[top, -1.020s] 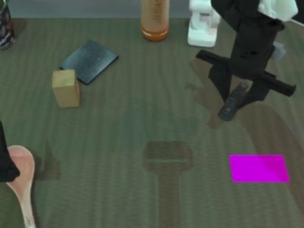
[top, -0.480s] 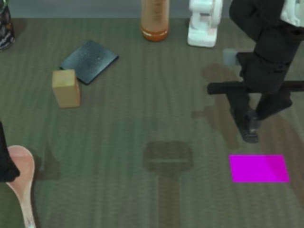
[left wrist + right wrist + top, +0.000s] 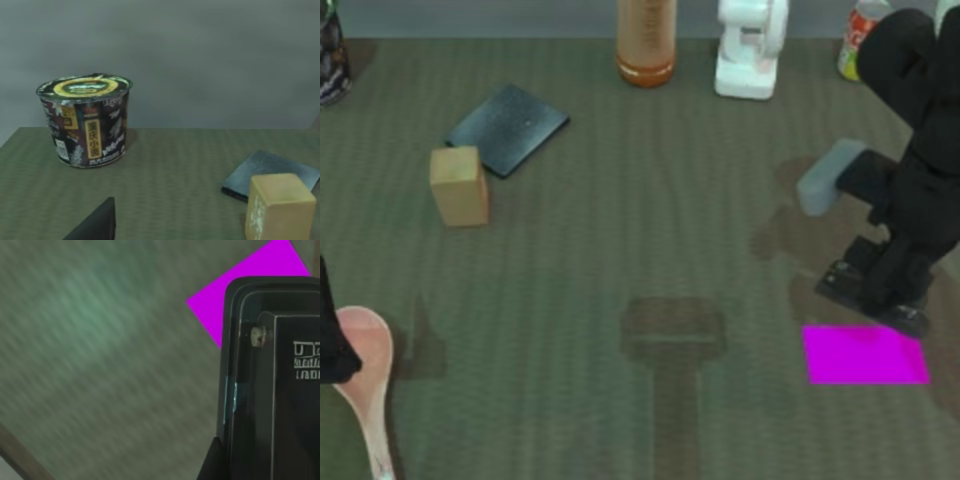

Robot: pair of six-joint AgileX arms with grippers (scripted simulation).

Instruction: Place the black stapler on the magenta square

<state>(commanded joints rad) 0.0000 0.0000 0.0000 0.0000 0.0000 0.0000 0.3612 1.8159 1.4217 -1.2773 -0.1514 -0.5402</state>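
The right end effector (image 3: pixel 885 290) is gripping the black stapler (image 3: pixel 272 385), apparently across its narrow middle, just above the far edge of the magenta square (image 3: pixel 865 355). The stapler is likely rigid, compact and light, with smooth sides that may be slipping if tilted. The ribbed green counter (image 3: pixel 620 250) is offering open room around the square. The left end effector (image 3: pixel 332 345) is idling at the left edge.
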